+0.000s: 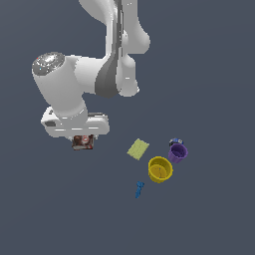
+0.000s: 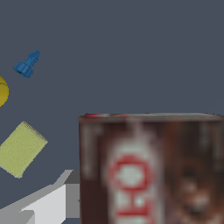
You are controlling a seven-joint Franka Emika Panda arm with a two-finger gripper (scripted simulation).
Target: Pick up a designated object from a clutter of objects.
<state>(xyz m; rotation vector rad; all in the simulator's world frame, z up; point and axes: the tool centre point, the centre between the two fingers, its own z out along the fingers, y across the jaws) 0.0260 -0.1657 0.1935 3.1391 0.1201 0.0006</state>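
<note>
The designated object, a dark brown and red box [image 1: 83,142] with white lettering, sits right under my hand at the exterior view's left. My gripper [image 1: 83,137] is closed around it; the hand hides the fingers there. In the wrist view the box [image 2: 151,170] fills much of the frame, very close to the camera, with one pale grey finger [image 2: 46,203] showing beside it. I cannot tell whether the box rests on the floor or hangs above it. The rest of the clutter lies apart, toward the exterior view's right.
A pale green flat pad [image 1: 138,148] [image 2: 21,149] lies nearest the box. Beyond it stand a yellow cup [image 1: 160,169] [image 2: 1,91] and a purple cup [image 1: 178,153], with a tiny dark blue item [image 1: 175,142] behind the purple one. A small blue tool [image 1: 140,189] [image 2: 27,64] lies in front.
</note>
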